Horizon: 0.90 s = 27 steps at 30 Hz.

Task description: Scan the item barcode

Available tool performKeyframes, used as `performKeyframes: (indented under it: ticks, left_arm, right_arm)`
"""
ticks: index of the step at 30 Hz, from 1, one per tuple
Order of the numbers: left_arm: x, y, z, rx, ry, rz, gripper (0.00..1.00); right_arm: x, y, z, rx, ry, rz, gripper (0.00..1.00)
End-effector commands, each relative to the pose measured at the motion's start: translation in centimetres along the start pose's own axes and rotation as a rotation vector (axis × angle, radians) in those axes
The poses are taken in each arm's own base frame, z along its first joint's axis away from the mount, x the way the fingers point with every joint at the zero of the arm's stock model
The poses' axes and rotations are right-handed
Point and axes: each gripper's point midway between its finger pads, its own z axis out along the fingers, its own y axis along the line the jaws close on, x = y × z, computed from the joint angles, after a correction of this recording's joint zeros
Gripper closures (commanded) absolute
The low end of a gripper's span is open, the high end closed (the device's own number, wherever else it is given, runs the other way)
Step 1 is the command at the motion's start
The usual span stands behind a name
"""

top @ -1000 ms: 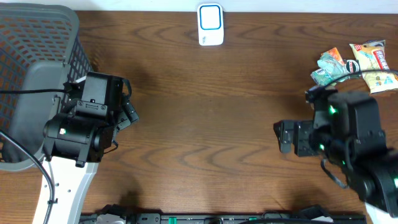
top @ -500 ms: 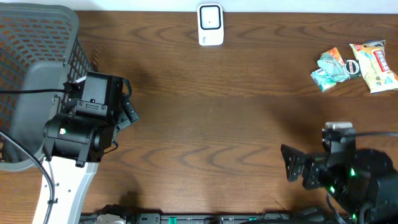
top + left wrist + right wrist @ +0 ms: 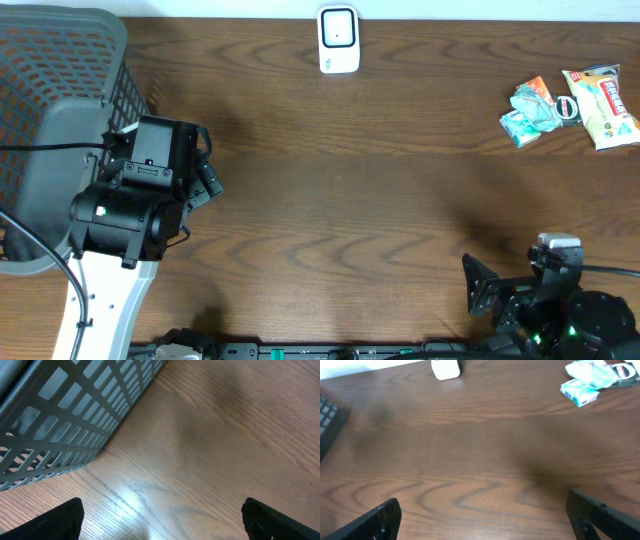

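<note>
right pincer back from the snack packets, wide open, empty

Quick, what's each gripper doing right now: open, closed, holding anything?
Left gripper: open, holding nothing.
Right gripper: open, holding nothing.

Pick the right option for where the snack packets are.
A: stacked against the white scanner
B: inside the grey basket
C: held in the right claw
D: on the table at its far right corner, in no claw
D: the snack packets lie on the bare table at its far right corner, while the right claw is open and empty, apart from them.
</note>
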Motion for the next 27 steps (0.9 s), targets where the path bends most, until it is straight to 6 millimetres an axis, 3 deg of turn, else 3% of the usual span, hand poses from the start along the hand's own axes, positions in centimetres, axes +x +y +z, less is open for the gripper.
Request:
performKeyframes:
  ticks: [1,13,20,27]
  left_arm:
    - [-0.3,0.4,0.0,-0.019,-0.013,-0.009,0.00]
    - [-0.3,0.4,0.0,-0.019,-0.013,-0.009,0.00]
    - [-0.3,0.4,0.0,-0.019,-0.013,-0.009,0.00]
    - [-0.3,0.4,0.0,-0.019,-0.013,-0.009,0.00]
  right_arm:
    - [0.2,-1.2,0.1,0.054,-0.032,0.023,0.01]
    - [0.8,-2.0,1.4,0.061,-0.161,-0.014,0.01]
    - [0.8,-1.3,2.5,0.009,-0.239,-0.118,0.01]
    - [1.4,-1.7,4.7,0.007,-0.296,-0.132,0.01]
